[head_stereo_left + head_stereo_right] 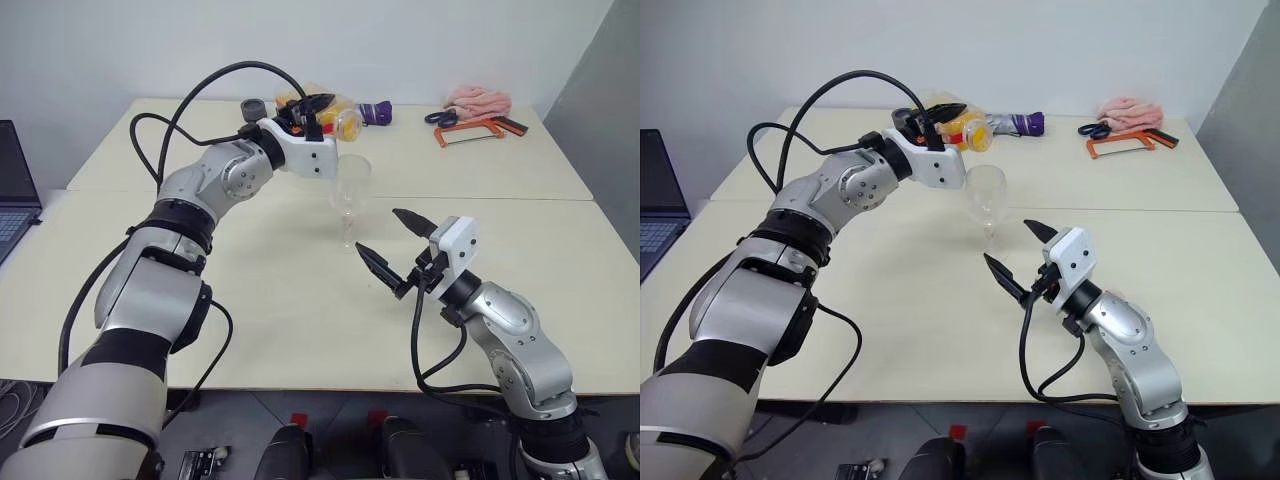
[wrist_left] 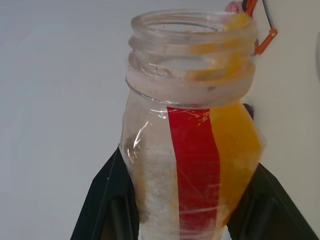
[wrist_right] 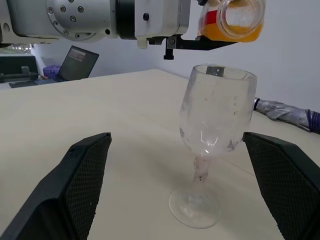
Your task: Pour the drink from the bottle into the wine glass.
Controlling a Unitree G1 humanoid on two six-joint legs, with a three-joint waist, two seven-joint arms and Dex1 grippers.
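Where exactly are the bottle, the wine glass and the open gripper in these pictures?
bottle (image 2: 195, 165): left wrist view, on its red label strip.
wine glass (image 3: 216, 112): right wrist view, on the bowl.
right gripper (image 1: 388, 240): left eye view, midway between its two black fingertips.

Left arm (image 1: 215, 180) stretched forward, bent at the elbow, wrist rolled over; left gripper (image 1: 312, 110) with two black fingers clamped on a small clear plastic bottle (image 1: 335, 115), toward 12 o'clock. Right arm (image 1: 510, 335) low at 4 o'clock, forearm raised; right gripper (image 1: 392, 245) spread wide, holding nothing.
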